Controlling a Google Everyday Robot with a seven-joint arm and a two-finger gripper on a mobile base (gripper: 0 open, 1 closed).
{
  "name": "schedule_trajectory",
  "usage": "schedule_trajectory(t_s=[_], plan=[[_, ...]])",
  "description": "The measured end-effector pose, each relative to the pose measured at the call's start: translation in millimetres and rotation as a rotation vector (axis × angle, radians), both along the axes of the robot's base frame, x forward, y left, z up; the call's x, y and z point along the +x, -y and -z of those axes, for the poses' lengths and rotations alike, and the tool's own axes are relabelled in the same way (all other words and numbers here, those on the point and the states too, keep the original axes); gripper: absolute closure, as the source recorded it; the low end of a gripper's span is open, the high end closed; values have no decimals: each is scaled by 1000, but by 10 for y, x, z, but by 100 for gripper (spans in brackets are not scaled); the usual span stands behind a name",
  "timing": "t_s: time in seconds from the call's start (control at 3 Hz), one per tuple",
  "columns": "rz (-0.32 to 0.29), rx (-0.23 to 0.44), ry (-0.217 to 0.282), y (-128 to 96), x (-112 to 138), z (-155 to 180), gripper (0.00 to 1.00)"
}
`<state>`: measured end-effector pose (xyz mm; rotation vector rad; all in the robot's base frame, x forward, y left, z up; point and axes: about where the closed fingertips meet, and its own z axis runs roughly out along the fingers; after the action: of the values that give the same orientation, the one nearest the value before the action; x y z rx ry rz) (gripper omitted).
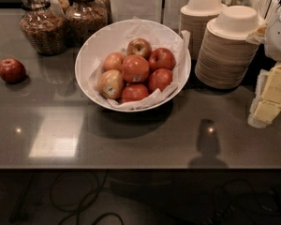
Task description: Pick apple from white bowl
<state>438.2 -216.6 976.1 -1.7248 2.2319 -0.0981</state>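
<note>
The white bowl (91, 48) is wide and shallow, lined with crumpled white paper, and stands on the dark counter at the centre back. It holds several apples. The apple (135, 67) is round and evenly red-orange with a small pale sticker low on its side. It lies on top in the middle of the pile, touching paler yellow-blushed apples on its left and redder ones on its right. My gripper (278, 32) shows as a white body with yellow fingers at the right edge, cut off by the frame, well to the right of the bowl and beside the stacked bowls.
A small dark red apple (11, 71) lies alone at the left. Two glass jars (42, 27) stand behind the bowl on the left. Two stacks of beige disposable bowls (227, 46) stand at the back right, with my gripper's yellow fingers (274, 93) at the right edge. The counter's front edge (131, 168) runs across below.
</note>
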Motion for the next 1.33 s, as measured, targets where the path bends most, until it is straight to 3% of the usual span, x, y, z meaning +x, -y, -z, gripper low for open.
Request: schedule_trajectory(t_s=[0.33,1.0,1.33], plan=[[-2,6,7,-29,32,1,0],[-43,108,82,-545,612,32,0],[-39,109,88,-528,587,13,0]])
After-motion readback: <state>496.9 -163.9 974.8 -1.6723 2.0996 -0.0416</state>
